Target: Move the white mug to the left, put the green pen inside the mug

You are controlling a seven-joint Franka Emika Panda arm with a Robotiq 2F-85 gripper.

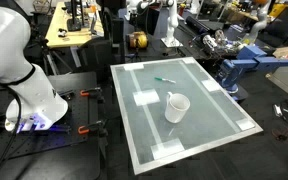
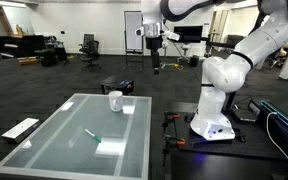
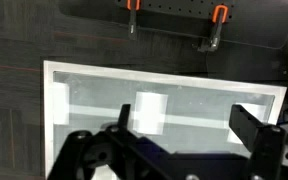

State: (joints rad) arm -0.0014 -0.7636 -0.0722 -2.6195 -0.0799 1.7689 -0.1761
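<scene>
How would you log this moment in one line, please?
gripper: open, empty, raised high | white mug: upright on table | green pen: flat on table, apart from mug

A glass-topped table [image 1: 206, 112] bears white tape patches [image 1: 144, 98]. Orange-handled clamps [image 3: 220, 13] sit beside it. An office chair [image 2: 88, 46] stands well behind.

Small glossy white ceramic mug [image 1: 176, 106]; thin teal-green pen [image 1: 164, 80]; pale grey-green frosted glass tabletop [image 1: 202, 115], white-rimmed, with flat white tape patches [image 1: 144, 98]; glossy white robot arm [image 1: 14, 60].
</scene>
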